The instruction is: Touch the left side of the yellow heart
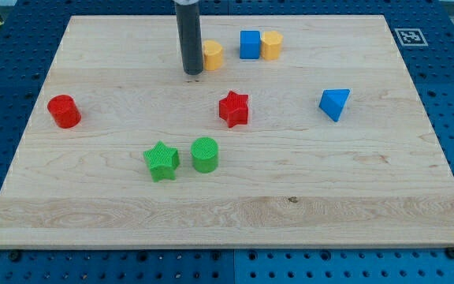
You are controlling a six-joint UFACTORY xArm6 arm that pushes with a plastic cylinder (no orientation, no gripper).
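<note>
My tip (193, 72) rests on the board near the view's top, left of centre. A yellow block (213, 55), which looks like the heart, sits just to the tip's right and slightly above it. The rod covers the block's left edge, so I cannot tell whether they touch. A second yellow block (272, 45), whose shape is unclear, stands farther right against a blue cube (249, 44).
A red cylinder (64, 111) is at the left. A red star (233, 109) is near the centre and a blue triangle (334, 103) is at the right. A green star (161, 161) and a green cylinder (205, 155) sit below the centre on the wooden board (353, 205).
</note>
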